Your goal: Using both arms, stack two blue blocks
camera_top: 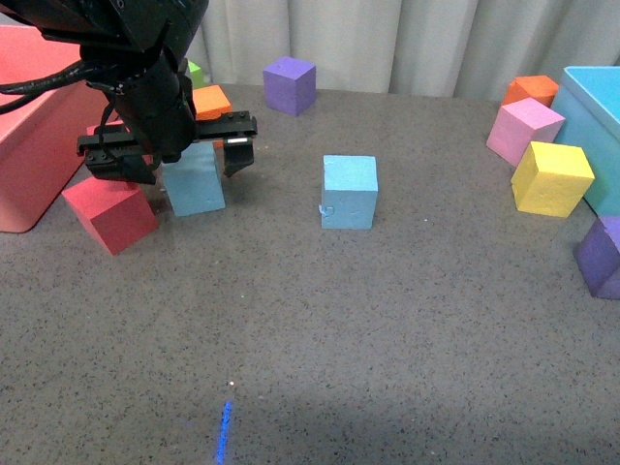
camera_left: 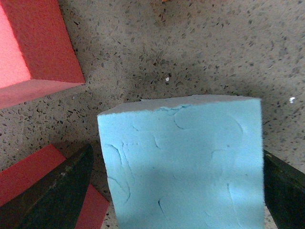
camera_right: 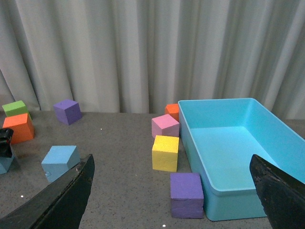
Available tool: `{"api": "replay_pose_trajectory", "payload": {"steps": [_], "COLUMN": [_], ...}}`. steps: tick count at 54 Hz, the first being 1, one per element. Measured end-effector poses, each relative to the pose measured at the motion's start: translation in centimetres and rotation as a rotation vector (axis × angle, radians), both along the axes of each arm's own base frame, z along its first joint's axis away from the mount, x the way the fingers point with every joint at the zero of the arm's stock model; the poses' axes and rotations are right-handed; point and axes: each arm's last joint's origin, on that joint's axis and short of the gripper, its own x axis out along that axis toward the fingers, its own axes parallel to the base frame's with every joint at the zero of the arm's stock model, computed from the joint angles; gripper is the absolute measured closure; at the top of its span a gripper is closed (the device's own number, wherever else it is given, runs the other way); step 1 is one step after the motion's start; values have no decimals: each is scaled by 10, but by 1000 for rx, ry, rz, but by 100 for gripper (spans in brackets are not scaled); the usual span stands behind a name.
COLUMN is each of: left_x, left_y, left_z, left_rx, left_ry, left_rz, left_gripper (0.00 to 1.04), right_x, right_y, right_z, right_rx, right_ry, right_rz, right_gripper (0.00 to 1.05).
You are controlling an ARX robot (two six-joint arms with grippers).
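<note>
The left hand [camera_top: 186, 167] is down over one blue block [camera_top: 197, 189], with a finger on either side of it. In the left wrist view a thin strip of worktop [camera_left: 190, 47] shows between one finger [camera_left: 62, 191] and the foam, and the other finger sits right at the block's edge. The hand therefore reads as open, bracketing the block rather than squeezing it. The block appears to rest on the worktop.

The nicked blue block [camera_top: 349, 191] stands alone on bare worktop and looks like the natural base of the stack. The bracketed block lies to the left of it, near but clearly apart, at about the same depth from the robot. A red block [camera_top: 109, 213] sits further left of the nicked block, just beyond the left hand.

The coming move is likely a sideways carry: close, lift, travel right until above the nicked block, then lower with the faces squared. The cubes have no long axis to favour.

The right hand [camera_right: 170, 162] is spread wide and empty. Its arm is outside the front view, so the left hand seems the nearer one.
</note>
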Motion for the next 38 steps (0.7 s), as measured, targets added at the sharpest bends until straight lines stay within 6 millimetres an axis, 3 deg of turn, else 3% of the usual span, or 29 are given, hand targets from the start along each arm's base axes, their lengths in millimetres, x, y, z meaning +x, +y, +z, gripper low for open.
{"api": "replay_pose_trajectory", "payload": {"steps": [17, 30, 35, 38], "left_x": [1, -12, -16, -20], "left_y": [0, -7, -16, -28], "left_z": [3, 13, 27, 46], "left_rx": [-29, -35, -41, -50], "left_ry": [7, 4, -21, -58], "left_rz": [24, 4, -17, -44], "left_gripper": [51, 58, 58, 58], "right_x": [0, 0, 0, 0], "right_y": [0, 0, 0, 0], "right_z": [0, 0, 0, 0], "right_rx": [0, 0, 0, 0], "right_ry": [0, 0, 0, 0], "right_rz": [0, 0, 0, 0], "right_gripper": [10, 10, 10, 10]}}
